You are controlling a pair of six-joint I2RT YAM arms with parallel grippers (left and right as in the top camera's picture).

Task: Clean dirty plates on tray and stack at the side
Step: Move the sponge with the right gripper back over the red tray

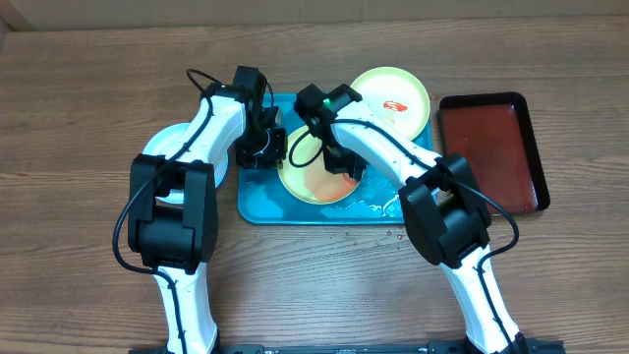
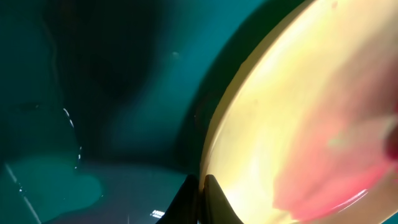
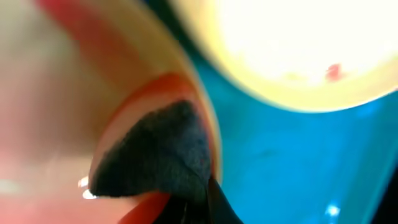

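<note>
The working plate (image 1: 307,185), pale yellow-green, lies flat in the middle of the tray (image 1: 257,204), which sits at the bench centre. A red film covers much of the plate's face.

A second yellow-green plate (image 1: 390,98) lies at the tray's rear right corner, with a small red smear at its centre. A pale blue-white plate (image 1: 155,147) lies on the bench off the tray's left edge, partly under the left arm.

The right gripper (image 1: 341,169) is clamped on a grey pad (image 3: 155,152) and presses it onto the working plate near its right rim. The left gripper (image 1: 261,149) sits at the plate's left rim. The left wrist view shows two dark fingertips against the rim, and the gripper is shut.

Step in hand, by judgement: wiping the working plate.

The next move calls for:
1. Sweep the pad across the remaining red film.
2. Keep the plate from sliding.
3. Transfer the plate to the side, probably onto the blue-white plate.

A dark-red tray (image 1: 491,147) lies toward the right edge. Droplets (image 1: 385,236) mark the bench in front of the tray.
</note>
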